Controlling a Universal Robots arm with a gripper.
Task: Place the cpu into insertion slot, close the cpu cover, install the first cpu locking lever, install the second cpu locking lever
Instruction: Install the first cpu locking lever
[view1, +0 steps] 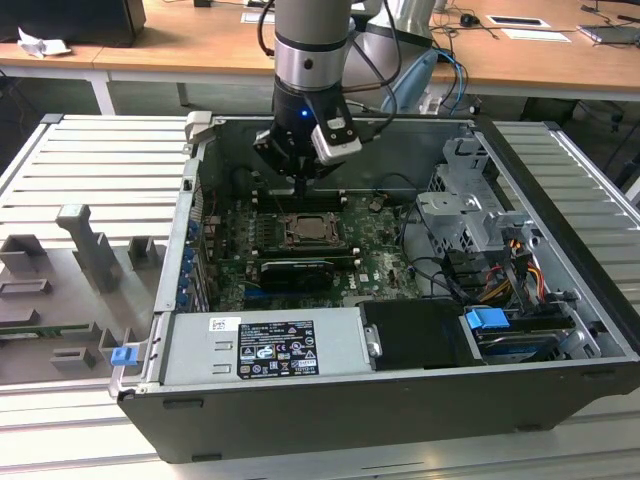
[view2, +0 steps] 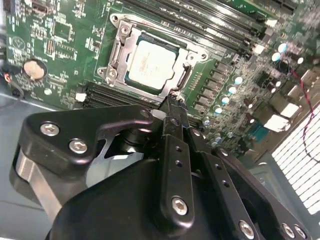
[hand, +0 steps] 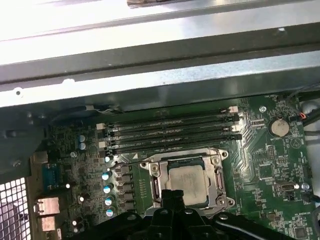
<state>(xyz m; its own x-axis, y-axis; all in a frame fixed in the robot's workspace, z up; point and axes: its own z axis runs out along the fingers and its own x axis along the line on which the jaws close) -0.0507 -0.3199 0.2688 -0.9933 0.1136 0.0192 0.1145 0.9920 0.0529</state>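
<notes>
Silver cpu (view2: 150, 62) lies framed by the cpu cover (view2: 118, 52), the end effector (view2: 173, 101) pressed together just beside it.

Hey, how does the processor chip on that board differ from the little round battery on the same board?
The chip is square; the battery is round. The chip is clearly larger than the battery. The chip sits inside a metal frame, while the battery sits alone on open board. Both are flat, silvery and lie level on the green board.
</notes>
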